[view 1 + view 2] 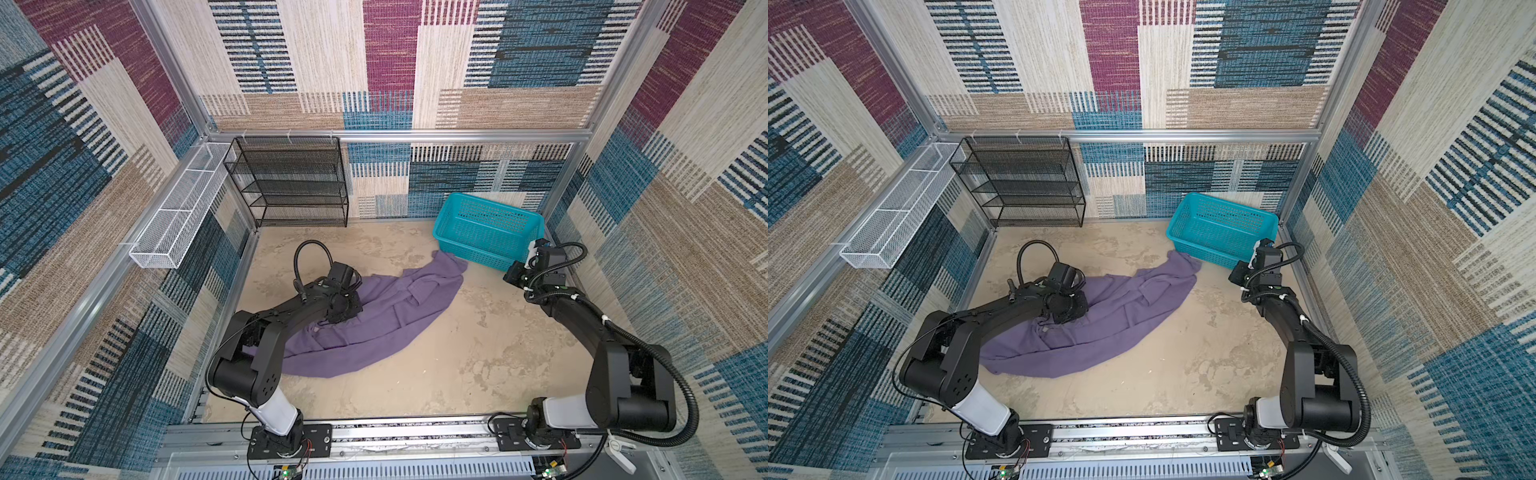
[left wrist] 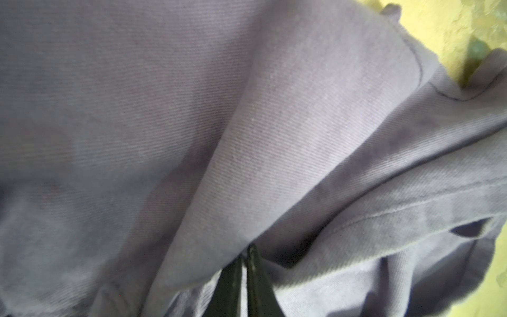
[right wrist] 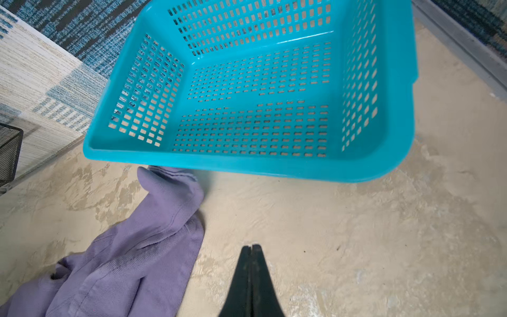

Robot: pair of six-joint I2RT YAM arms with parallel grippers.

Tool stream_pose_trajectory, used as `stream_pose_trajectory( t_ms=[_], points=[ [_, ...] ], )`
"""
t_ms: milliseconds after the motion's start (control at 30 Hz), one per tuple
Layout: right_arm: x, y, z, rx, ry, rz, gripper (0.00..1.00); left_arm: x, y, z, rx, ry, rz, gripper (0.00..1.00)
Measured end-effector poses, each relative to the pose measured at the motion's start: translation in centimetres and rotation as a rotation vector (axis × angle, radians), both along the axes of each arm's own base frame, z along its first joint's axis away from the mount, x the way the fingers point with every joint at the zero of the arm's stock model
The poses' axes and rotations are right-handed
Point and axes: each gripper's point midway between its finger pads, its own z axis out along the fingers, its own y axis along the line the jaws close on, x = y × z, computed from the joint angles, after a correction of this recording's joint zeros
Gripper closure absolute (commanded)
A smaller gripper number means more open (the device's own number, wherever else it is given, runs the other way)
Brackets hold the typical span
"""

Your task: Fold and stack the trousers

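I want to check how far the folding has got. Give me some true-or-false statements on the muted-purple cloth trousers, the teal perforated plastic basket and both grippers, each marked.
1. The teal perforated plastic basket holds nothing. True.
2. The muted-purple cloth trousers lie neatly folded. False: they lie spread and rumpled on the table.
3. The right gripper grips a trouser leg. False: it is shut on nothing, over bare table.
4. The left gripper is down on the trousers. True.
5. One trouser end reaches the basket's near rim. True.
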Motion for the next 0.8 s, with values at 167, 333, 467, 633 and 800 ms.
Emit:
stream_pose_trajectory(
  t_ms=[167, 333, 467, 633, 800],
  points=[
    [3.5, -0.5, -4.3, -0.003, 0.114, -0.013, 1.0, -0.2, 0.1, 0.0, 0.001, 0.002, 0.0, 0.88],
    [6.2, -2.2, -5.2, -0.035, 0.122, -0.063, 1.0, -0.2, 0.1, 0.0, 0.001, 0.002, 0.0, 0.88],
    [7.2, -3.1, -5.0, -0.051, 0.116, -0.091, 1.0, -0.2, 0.1, 0.0, 0.001, 0.001, 0.0, 0.88],
    [8.7, -6.2, -3.8, -0.097, 0.083, -0.168, 1.0, -0.1, 0.0, 0.0, 0.001, 0.0, 0.0, 0.88],
    [9.3, -8.3, -2.7, -0.123, 0.053, -0.215, 1.0, 0.0, 0.0, 0.1, 0.0, -0.003, -0.002, 0.88]
  ],
)
